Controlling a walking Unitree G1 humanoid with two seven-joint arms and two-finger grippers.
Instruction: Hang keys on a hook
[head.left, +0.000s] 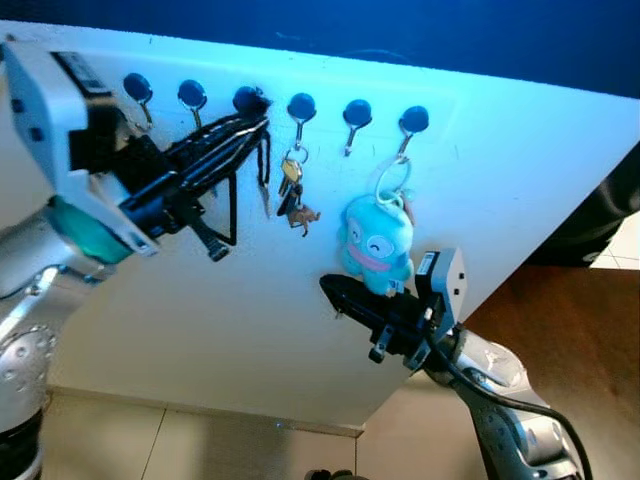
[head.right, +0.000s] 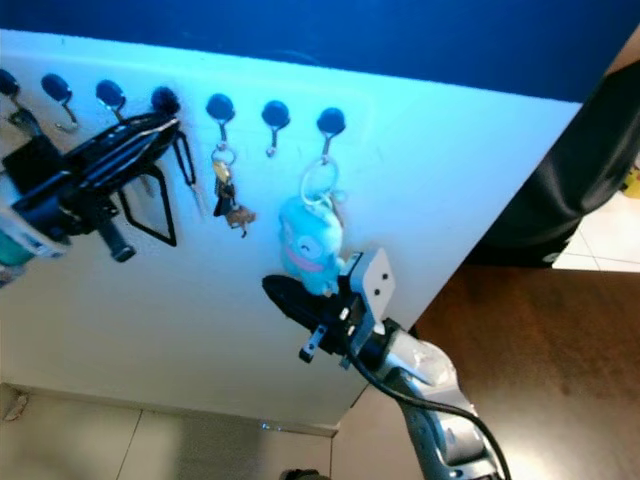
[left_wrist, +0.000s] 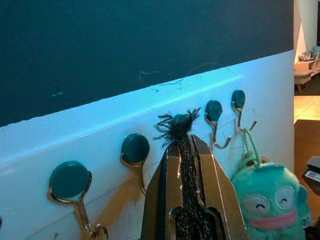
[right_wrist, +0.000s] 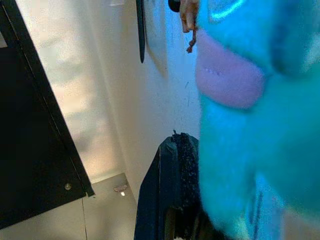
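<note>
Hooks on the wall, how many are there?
7 in a row: three bare at left, one by the left end effector, one with keys, one bare, one with the plush.

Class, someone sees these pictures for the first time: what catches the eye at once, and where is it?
The turquoise plush keychain hangs by its ring from the rightmost hook, with the right gripper just beneath it. The left gripper reaches up to the fourth hook, and a bunch of keys hangs from the fifth.

Pale wall panel (head.left: 520, 170) under a dark blue band (head.left: 400, 30). Turquoise plush toy (head.left: 375, 245) with a pink mouth hanging against the panel. Tiled floor (head.left: 150, 440) along the lower edge, brown wood floor (head.left: 580, 330) beside it.
</note>
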